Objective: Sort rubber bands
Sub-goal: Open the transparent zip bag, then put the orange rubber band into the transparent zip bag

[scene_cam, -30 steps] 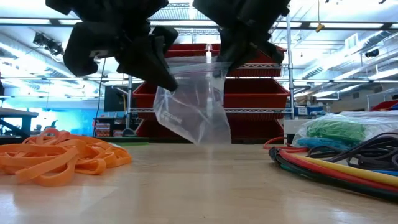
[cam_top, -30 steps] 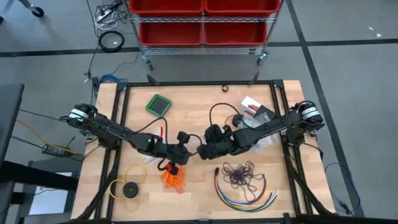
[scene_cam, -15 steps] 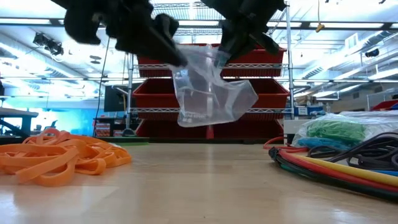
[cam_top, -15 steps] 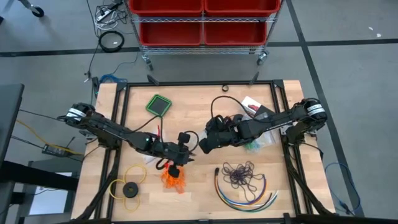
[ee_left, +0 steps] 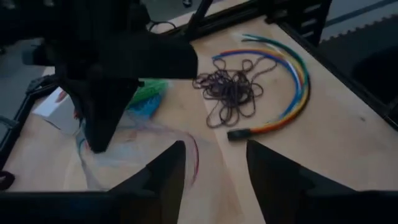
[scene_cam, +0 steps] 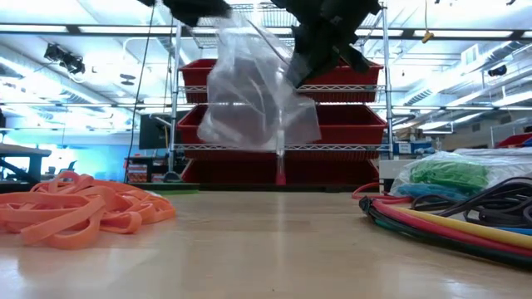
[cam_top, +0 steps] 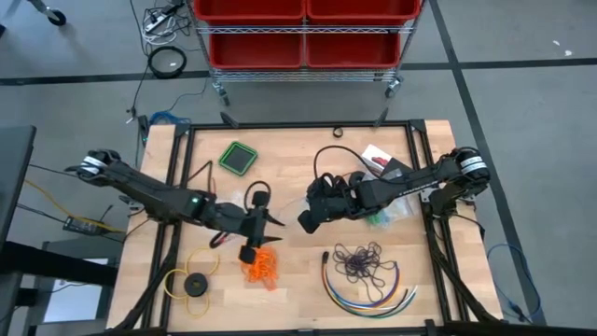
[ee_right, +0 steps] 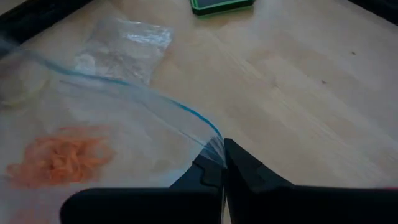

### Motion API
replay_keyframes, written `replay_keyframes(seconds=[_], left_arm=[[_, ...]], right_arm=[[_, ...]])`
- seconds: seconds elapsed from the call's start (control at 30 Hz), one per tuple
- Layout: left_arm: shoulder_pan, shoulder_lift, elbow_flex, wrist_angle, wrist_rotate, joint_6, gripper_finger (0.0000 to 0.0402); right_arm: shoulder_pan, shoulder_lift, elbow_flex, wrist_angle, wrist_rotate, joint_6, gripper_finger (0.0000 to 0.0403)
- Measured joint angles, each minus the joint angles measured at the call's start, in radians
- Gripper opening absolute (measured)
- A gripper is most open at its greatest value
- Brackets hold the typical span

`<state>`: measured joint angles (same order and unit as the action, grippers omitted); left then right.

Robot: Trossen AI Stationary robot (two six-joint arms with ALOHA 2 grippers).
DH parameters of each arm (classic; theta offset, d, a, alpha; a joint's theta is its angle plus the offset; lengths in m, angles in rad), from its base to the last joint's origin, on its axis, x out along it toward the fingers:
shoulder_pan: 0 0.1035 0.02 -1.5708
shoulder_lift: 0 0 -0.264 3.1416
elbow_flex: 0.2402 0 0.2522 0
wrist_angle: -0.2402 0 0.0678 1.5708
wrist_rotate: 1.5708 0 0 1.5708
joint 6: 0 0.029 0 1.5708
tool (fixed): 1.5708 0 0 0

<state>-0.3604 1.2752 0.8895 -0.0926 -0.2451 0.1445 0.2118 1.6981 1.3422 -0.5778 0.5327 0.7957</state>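
Observation:
A clear plastic zip bag hangs above the table's middle from my right gripper, which is shut on it. My left gripper stands open a little to the bag's left, with nothing between its fingers. A bunch of orange rubber bands lies on the table below it. Dark purple rubber bands lie in a loose heap at the near right. Green and blue bands sit in clear bags under my right arm. My right gripper pinches the bag's open rim beside its blue zip line between its two fingers. The fingers come slanting down from the table's right. The bag hangs below them, slack and crumpled, clear of the table.
Long multicoloured cables curve round the purple heap. A yellow ring with a black disc lies near left, a green square lid far left, another clear bag flat on the wood. Red bins stand beyond the far edge.
My left gripper has opened, let go of the bag and risen. The bag, held between both grippers before, now hangs from my right gripper alone, higher above the table.

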Motion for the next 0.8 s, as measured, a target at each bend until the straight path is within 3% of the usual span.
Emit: replay_keyframes(seconds=[0.33,0.5,0.63,0.8], left_arm=[[-0.066,-0.071,-0.002,-0.205,-0.005,-0.099,0.0178],[-0.073,-0.064,-0.092,-0.256,0.008,-0.173,0.0178],[-0.073,-0.063,-0.233,-0.173,0.055,-0.246,0.0178],[-0.069,-0.063,-0.440,0.100,0.092,-0.343,0.0178]], right_arm=[[-0.013,0.001,-0.001,-0.014,-0.009,-0.005,0.0000],[-0.012,0.001,-0.001,-0.023,-0.028,-0.005,0.0000],[-0.012,0.001,-0.001,-0.023,-0.030,-0.005,0.0000],[-0.012,0.001,-0.001,-0.023,-0.032,-0.012,0.0000]])
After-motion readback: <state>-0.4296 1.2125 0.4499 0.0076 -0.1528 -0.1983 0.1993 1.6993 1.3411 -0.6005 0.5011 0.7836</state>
